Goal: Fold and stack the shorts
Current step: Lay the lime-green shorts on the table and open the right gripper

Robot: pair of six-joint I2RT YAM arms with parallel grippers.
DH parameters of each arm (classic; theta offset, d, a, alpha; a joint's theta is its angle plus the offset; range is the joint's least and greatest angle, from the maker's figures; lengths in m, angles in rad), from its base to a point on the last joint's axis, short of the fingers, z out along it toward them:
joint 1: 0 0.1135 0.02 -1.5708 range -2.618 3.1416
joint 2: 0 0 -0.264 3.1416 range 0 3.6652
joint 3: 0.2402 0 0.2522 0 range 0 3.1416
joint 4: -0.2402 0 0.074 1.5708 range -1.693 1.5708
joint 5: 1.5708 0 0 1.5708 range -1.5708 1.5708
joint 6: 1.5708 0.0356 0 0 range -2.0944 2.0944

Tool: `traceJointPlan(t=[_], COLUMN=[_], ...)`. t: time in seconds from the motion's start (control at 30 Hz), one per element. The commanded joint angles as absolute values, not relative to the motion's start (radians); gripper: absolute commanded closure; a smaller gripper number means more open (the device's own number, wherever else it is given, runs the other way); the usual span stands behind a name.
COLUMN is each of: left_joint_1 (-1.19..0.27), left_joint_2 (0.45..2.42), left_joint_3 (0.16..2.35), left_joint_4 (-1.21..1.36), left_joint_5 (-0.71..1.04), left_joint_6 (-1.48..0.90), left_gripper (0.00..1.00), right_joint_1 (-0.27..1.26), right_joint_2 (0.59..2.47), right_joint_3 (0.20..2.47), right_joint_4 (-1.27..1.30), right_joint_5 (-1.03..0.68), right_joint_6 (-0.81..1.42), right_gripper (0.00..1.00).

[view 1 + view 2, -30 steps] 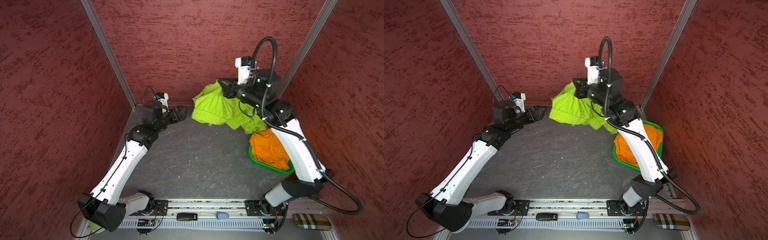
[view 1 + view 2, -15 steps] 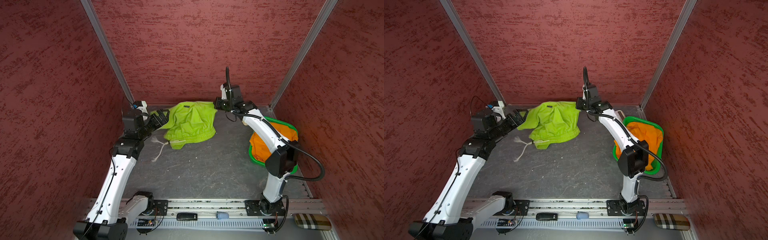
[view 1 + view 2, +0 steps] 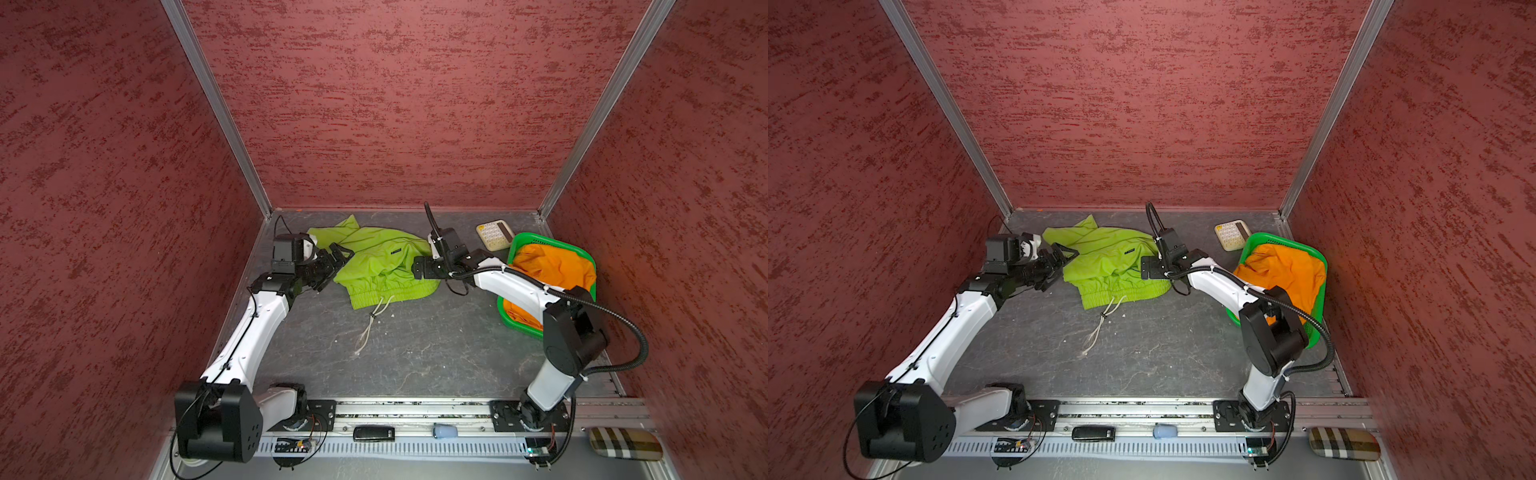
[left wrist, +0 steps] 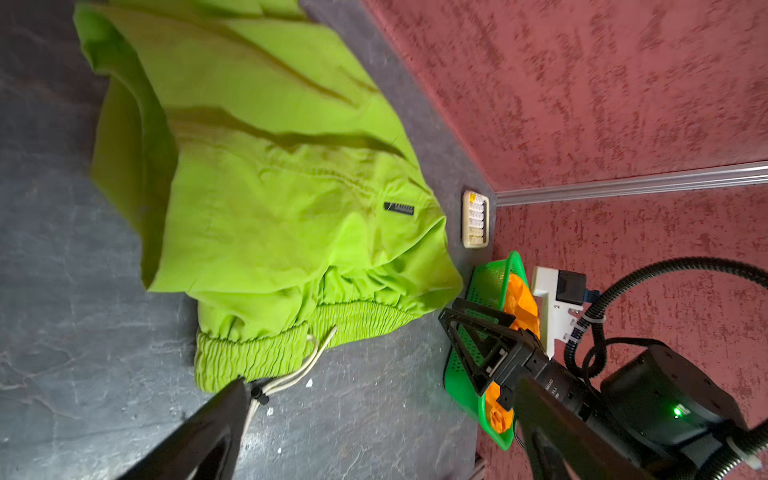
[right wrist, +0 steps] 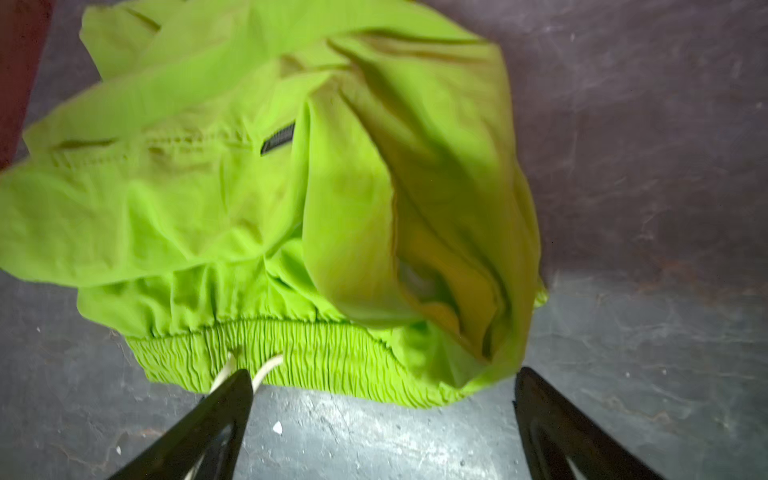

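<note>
In both top views the lime green shorts (image 3: pixel 376 259) lie crumpled on the table (image 3: pixel 436 353) toward 12 o'clock, with the waistband and drawstring (image 3: pixel 368 328) trailing toward 6. The left gripper (image 3: pixel 341 255) sits at their 9 o'clock edge and the right gripper (image 3: pixel 417 268) at 3. Both have their jaws apart and grip nothing. The orange shorts (image 3: pixel 548 266) fill the green basket (image 3: pixel 540 239) at 2 o'clock, partly behind the right arm, with a keypad (image 3: pixel 493 235) beside it. In the left wrist view, the right gripper partly covers the basket. In the right wrist view, the waistband lies just past the spread fingertips.
</note>
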State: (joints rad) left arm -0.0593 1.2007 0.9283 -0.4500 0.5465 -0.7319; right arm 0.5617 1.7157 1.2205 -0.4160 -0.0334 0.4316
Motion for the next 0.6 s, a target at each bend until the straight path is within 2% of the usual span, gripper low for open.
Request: traceJointPlan(t=[0.0,0.1,0.23,0.3,0.5,0.53,0.57], left_joint_1=[-0.077,-0.102,-0.136,-0.162,-0.218,-0.221,-0.225], left_joint_2=[1.201,1.228,1.286,1.301,1.333,1.339,1.341], left_joint_3=[0.918,0.916,0.906,0.901,0.914,0.914,0.915], left_joint_4=[-0.469,-0.516,-0.513,-0.502,-0.506,-0.506,-0.506], left_joint_5=[0.579,0.502,0.488,0.48,0.453,0.455,0.457], left_joint_6=[-0.698,-0.648,-0.643,-0.647,-0.64,-0.642,-0.643], left_gripper=[0.01,0.01,0.01,0.01,0.01,0.0,0.01], right_joint_1=[0.548,0.548,0.548,0.546,0.487,0.465,0.449], right_joint_2=[1.702,1.715,1.793,1.843,1.971,1.996,2.014], right_joint_3=[1.118,1.048,1.08,1.129,1.348,1.4,1.44], right_joint_4=[-0.314,-0.235,-0.243,-0.264,-0.338,-0.356,-0.369], right_joint_5=[-0.04,-0.084,-0.037,-0.007,0.052,0.049,0.048], right_joint_6=[0.471,0.5,0.479,0.458,0.378,0.369,0.365], right_gripper=[0.01,0.01,0.12,0.24,0.83,0.92,0.96])
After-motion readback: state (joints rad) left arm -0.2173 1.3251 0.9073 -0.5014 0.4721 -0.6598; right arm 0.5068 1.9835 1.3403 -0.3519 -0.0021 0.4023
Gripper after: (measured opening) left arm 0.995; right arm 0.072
